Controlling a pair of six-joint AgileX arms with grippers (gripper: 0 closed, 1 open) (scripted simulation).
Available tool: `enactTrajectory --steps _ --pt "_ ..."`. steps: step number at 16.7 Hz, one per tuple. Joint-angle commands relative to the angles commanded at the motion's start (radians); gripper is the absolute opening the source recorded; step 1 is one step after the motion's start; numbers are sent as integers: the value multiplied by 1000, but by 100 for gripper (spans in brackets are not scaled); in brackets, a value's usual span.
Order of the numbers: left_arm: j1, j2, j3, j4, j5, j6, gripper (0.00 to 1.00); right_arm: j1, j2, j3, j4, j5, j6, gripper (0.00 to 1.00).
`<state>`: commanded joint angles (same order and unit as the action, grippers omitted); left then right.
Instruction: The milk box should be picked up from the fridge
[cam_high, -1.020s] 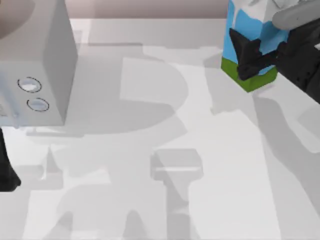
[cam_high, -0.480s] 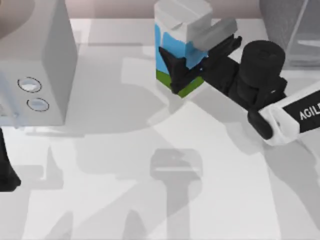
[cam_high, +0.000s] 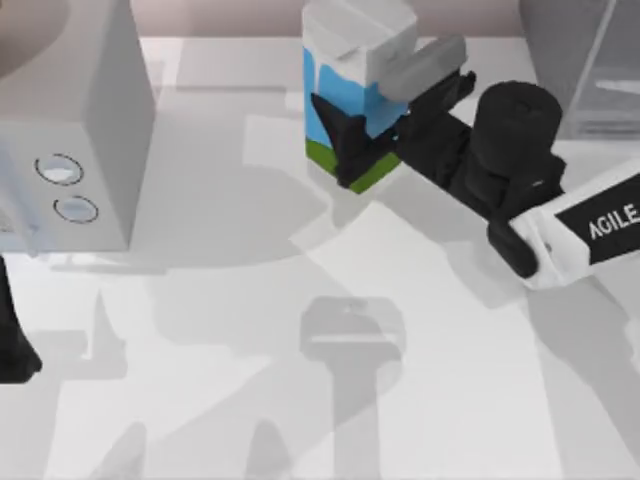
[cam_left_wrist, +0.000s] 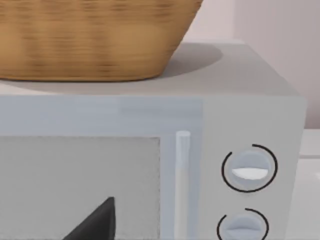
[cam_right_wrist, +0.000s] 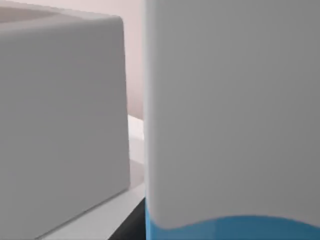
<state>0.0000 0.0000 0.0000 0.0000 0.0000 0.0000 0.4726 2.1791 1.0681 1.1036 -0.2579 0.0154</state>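
Top view: right end effector (cam_high: 372, 128) has carried milk box (cam_high: 352, 70) slightly left.

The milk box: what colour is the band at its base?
Green. The band at the base of the milk box, which the right gripper holds, shows best in the top view.

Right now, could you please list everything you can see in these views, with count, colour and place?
milk box: one, white top, light blue sides, green base; upper middle of the top view, held off the table.
fridge: one, darker grey with a pale glassy panel; top right corner.
microwave: one, light grey, two round dials; left side of the table.
basket: one, woven tan; on top of the microwave.
table: one, white.
right gripper: one, black; shut on the milk box, left of the fridge.
left gripper: one, black; parked at the left edge, in front of the microwave.
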Motion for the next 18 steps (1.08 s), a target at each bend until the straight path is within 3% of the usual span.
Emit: enactTrajectory --steps 9,14,18 --pt "0 0 0 0 0 0 100 34 213 242 -21 30 -3 0" --pt "0 0 0 0 0 0 100 36 222 255 -21 31 -4 0" --pt "0 0 0 0 0 0 100 36 222 255 -21 31 -4 30"
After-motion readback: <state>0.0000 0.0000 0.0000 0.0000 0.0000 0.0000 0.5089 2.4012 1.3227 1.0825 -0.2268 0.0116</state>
